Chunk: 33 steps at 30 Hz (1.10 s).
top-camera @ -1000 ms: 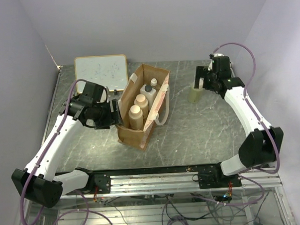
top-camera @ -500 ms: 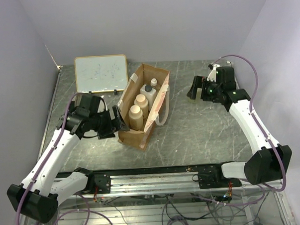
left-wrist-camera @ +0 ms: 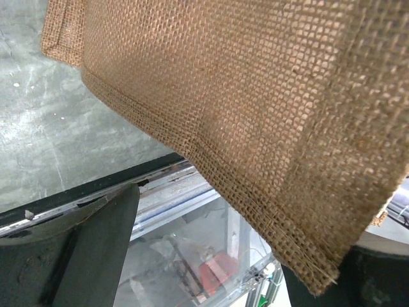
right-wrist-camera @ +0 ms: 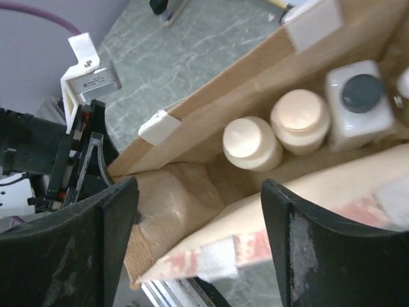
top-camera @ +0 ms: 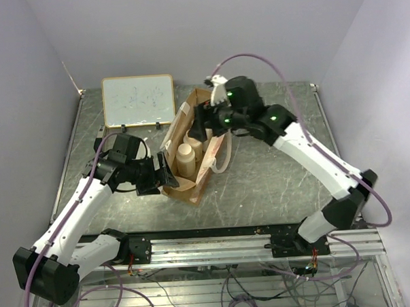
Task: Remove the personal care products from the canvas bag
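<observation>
Since the tall tan-brown canvas bag with cream strap handles stands upright mid-table with its mouth up, the products can only come out from above. Inside, in a row along its length:
- Two cream round-capped cylinder bottles touch each other.
- One white squarish bottle with a dark cap sits just beside them.
- A fourth white top shows at the wrist view's edge, too cropped to name.

No bottle shows outside the bag, though the right arm may hide one.

The right gripper hovers over the bag's mouth with its fingers spread wide and nothing between them. I'd say it's lined up for a pick, closest to the cream pair.

The left gripper sits high at the bag's top rim, fingers also wide. The weave runs across the gap but isn't pinched. It's likely there to stop the bag tipping or sliding.

One framed whiteboard stands upright on the grey marbled table, behind the bag on the left and apart from it.
</observation>
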### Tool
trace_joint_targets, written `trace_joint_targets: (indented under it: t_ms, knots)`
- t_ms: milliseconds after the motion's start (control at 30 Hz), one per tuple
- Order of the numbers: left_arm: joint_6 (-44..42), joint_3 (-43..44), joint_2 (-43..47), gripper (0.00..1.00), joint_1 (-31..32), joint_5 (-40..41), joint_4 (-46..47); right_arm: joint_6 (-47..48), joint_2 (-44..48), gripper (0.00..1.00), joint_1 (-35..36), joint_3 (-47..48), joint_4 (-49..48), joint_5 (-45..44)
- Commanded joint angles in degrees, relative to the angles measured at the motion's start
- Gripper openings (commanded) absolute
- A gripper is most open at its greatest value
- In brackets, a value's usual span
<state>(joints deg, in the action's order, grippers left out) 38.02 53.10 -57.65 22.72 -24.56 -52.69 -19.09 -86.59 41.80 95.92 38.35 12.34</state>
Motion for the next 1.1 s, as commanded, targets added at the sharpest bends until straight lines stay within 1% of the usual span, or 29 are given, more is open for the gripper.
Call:
trace_joint_targets:
  t_ms: [0,133,267,467,633,1067]
  knots:
    - [-4.68,1.25,-0.63,0.91,0.39,-0.27,-3.66,-3.72,-6.39,0.75,6.66,3.33,3.84,-8.65]
    - [-7.41,0.65,-1.08,0.91,0.33,-1.21,-4.22,-4.44,-12.29,0.74,10.34,3.24,5.33,-17.60]
    - [-9.70,1.67,-1.11,0.91,0.35,-1.76,-5.38,-5.07,-16.25,0.74,11.55,4.42,5.85,-21.73]
    - [-11.03,2.07,-1.40,0.91,0.36,-1.61,-5.51,-4.84,-19.30,0.73,12.33,4.21,2.96,-23.08]
    - [-13.38,4.08,-2.57,0.91,0.35,-0.23,-7.07,-4.75,-20.99,0.73,12.36,4.01,1.64,-24.10]
    - [-16.25,5.07,-4.00,0.91,0.31,0.55,-8.61,-2.95,-24.58,0.70,12.59,5.86,1.33,-25.38]
